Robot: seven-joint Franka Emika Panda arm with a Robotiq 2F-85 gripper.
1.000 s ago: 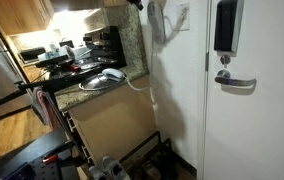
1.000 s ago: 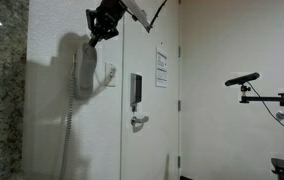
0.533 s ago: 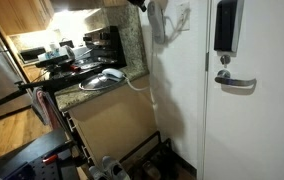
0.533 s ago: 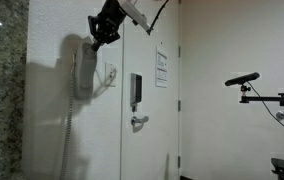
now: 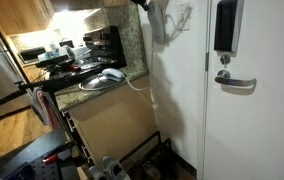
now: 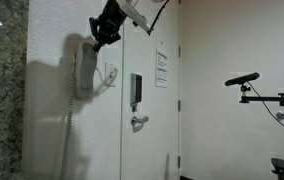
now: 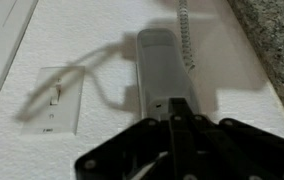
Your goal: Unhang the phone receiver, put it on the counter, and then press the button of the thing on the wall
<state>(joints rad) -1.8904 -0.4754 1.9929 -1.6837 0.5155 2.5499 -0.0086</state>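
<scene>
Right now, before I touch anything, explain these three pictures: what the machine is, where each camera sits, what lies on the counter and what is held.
The machine is a single robot arm. Its end effector, a two-fingered clamp, is shut and holds nothing. Two pictures come from cameras standing in the room, and the third looks out from the arm's wrist. The end effector is close to the grey wall unit, beside a light switch; I cannot tell whether it touches. On the granite counter lies a small white object on a metal lid; the pale phone receiver hangs on the wall.

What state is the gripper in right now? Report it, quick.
Gripper: shut, holding nothing, tips aimed at the grey wall unit.
</scene>
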